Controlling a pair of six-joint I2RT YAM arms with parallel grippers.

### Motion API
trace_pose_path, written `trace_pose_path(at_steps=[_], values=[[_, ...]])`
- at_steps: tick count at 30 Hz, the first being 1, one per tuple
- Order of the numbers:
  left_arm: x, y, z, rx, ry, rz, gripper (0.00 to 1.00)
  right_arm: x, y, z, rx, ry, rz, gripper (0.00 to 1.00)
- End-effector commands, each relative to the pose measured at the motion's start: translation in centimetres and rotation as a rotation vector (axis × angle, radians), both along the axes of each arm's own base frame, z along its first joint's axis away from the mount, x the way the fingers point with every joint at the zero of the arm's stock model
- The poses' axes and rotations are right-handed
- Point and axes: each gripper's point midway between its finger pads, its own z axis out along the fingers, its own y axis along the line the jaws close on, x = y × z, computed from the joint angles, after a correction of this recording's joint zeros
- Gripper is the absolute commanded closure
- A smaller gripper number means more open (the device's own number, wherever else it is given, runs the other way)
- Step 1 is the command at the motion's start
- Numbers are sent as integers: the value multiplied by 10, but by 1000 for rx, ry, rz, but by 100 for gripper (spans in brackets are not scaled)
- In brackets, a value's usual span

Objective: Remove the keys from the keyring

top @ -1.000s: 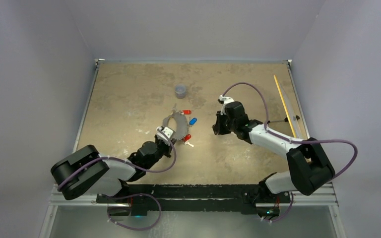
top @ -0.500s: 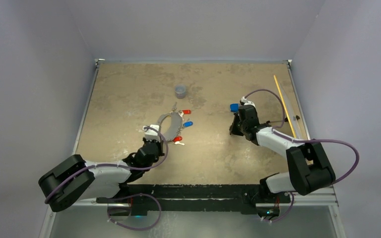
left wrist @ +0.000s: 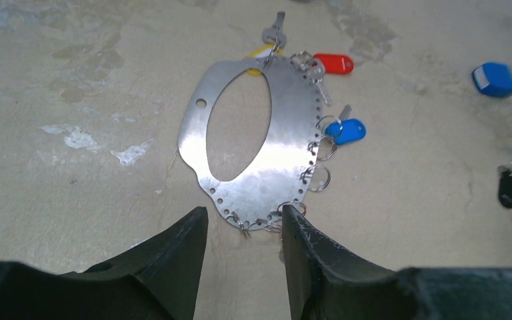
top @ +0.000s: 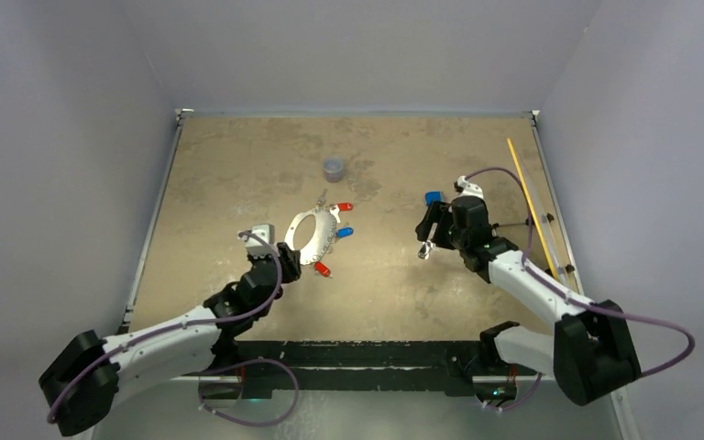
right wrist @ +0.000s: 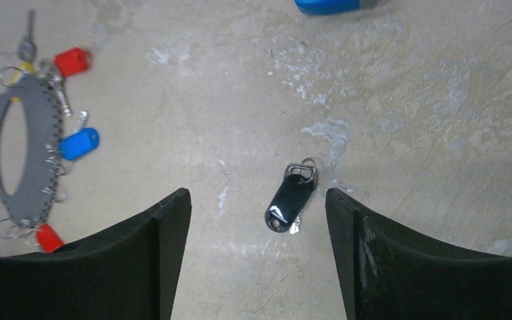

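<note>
Both arms are letting go at once. The left jaws, clamped on the keyring (left wrist: 287,143) a moment ago and holding it tilted, are now standing apart. The keyring is lying flat on the tabletop (left wrist: 73,80), its near edge just ahead of the parted fingertips (left wrist: 190,233) and seemingly touching neither. The right jaws, shut a moment ago while moving off to the keyring's right, are now gaping wide over the black-tagged key (right wrist: 292,200). That key is resting loose, well apart from the keyring on its right, with the blue block (right wrist: 327,5) lying farther off.

So, as I am judging it, one key is off and delivered, and both arms are freeing themselves for the next. Still hanging along the keyring's right rim are a red tag (left wrist: 333,64) toward its far end, a blue tag (left wrist: 347,131) at its middle and another red tag (right wrist: 48,238) at its near end. A silver key (left wrist: 275,30) with a yellow tag is sticking out beyond the far tip.

No writing is showing legibly. The black tag is carrying a small white mark, too small to read.
</note>
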Motion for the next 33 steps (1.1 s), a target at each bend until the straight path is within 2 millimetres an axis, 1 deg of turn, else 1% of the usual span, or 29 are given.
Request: trace_pose_path(at_steps=[1, 2, 4, 7, 8, 9, 10, 13, 15, 16, 18, 21, 25, 26, 29, 33], values=[[1, 10, 41, -65, -23, 81, 55, 5, -4, 58, 15, -130, -12, 21], [0, 13, 49, -71, -24, 93, 55, 5, -5, 73, 25, -167, -8, 16], [-2, 21, 68, -81, -33, 122, 54, 1, -6, 110, 52, -260, 2, 10], [-6, 33, 99, -90, -61, 149, 51, -7, -12, 162, 68, -394, -1, 3], [-7, 37, 111, -96, -70, 160, 49, -11, -16, 179, 68, -438, -7, 2], [-11, 44, 119, -99, -67, 178, 44, -15, -20, 198, 69, -485, -13, 1], [-14, 50, 132, -121, -73, 200, 40, -19, -25, 215, 67, -530, -18, 1], [-23, 67, 162, -137, -96, 234, 30, -32, -41, 251, 36, -630, -54, 1], [-30, 82, 181, -161, -118, 266, 18, -41, -53, 269, 10, -686, -85, 1], [-35, 90, 191, -179, -136, 281, 13, -47, -59, 279, 1, -720, -98, 1], [-43, 104, 210, -197, -183, 283, 10, -56, -72, 293, -19, -772, -139, 1], [-58, 122, 238, -227, -267, 262, 9, -72, -88, 311, -43, -857, -185, 1], [-69, 135, 260, -189, -354, 213, 7, -93, -108, 328, -64, -958, -243, 1], [-71, 139, 262, -169, -366, 213, 7, -100, -113, 331, -67, -988, -262, 1], [-72, 146, 264, -121, -384, 222, 6, -114, -127, 335, -72, -1046, -316, 1], [-69, 150, 256, -54, -387, 247, 5, -128, -142, 333, -74, -1113, -384, 1]])
